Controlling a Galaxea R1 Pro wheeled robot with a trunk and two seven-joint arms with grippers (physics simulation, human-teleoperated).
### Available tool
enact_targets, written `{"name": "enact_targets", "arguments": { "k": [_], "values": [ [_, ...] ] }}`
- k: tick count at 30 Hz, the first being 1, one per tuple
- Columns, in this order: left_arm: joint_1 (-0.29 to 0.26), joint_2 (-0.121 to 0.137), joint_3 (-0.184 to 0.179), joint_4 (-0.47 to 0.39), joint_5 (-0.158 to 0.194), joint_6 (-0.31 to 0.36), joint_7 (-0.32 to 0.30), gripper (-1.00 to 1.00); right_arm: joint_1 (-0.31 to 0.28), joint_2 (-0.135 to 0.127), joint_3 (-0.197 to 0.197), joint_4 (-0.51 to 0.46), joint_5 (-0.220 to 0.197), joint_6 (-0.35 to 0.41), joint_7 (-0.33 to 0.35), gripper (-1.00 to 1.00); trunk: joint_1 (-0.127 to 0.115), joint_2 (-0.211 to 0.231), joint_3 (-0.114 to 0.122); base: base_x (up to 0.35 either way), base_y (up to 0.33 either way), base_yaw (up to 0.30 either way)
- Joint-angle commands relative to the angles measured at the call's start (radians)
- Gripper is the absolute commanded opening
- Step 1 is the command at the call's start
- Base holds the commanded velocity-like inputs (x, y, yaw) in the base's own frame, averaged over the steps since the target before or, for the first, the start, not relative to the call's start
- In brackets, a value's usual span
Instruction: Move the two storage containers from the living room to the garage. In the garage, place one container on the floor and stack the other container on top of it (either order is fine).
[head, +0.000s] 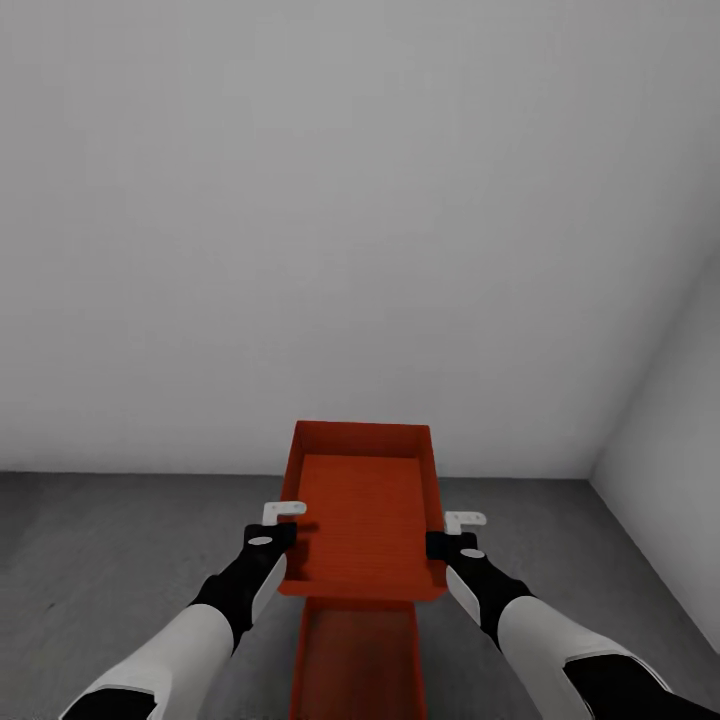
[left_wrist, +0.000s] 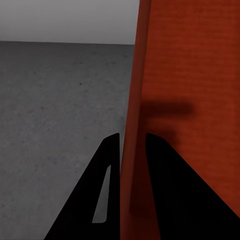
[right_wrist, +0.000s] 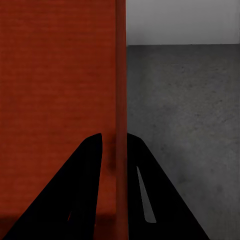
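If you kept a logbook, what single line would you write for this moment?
garage, grey floor | left gripper and right gripper shut on upper container walls | lower container beneath, near the robot | contact unclear

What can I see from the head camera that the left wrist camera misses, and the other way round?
Head view alone: both arms, the right gripper, the whole held container, and a second container below it.

Left wrist view alone: close up, a finger on each side of the container's thin wall.

Both: the left gripper, the held container and the grey floor.
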Motion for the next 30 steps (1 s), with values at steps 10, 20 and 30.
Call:
{"name": "enact_targets", "arguments": {
  "k": [10, 20, 30],
  "values": [
    [0.000, 0.046, -0.005, 0.001, -0.001, 0.011, 0.012, -1.00, -0.002, -0.005, -0.013, -0.004, 0.008, -0.002, -0.030, -1.00, 0.001, -0.002, -0.018, 0.000, 0.000, 0.000],
    [0.000, 0.046, -0.005, 0.000, -0.001, 0.010, 0.011, -1.00, -0.002, -0.005, -0.013, -0.004, 0.008, -0.003, -0.030, -1.00, 0.001, -0.002, -0.034, 0.000, 0.000, 0.000],
    [0.000, 0.046, -0.005, -0.001, -0.001, 0.011, 0.011, -1.00, -0.002, -0.005, -0.013, -0.004, 0.008, -0.003, -0.030, -1.00, 0.001, -0.002, -0.050, 0.000, 0.000, 0.000]
  ]
}}
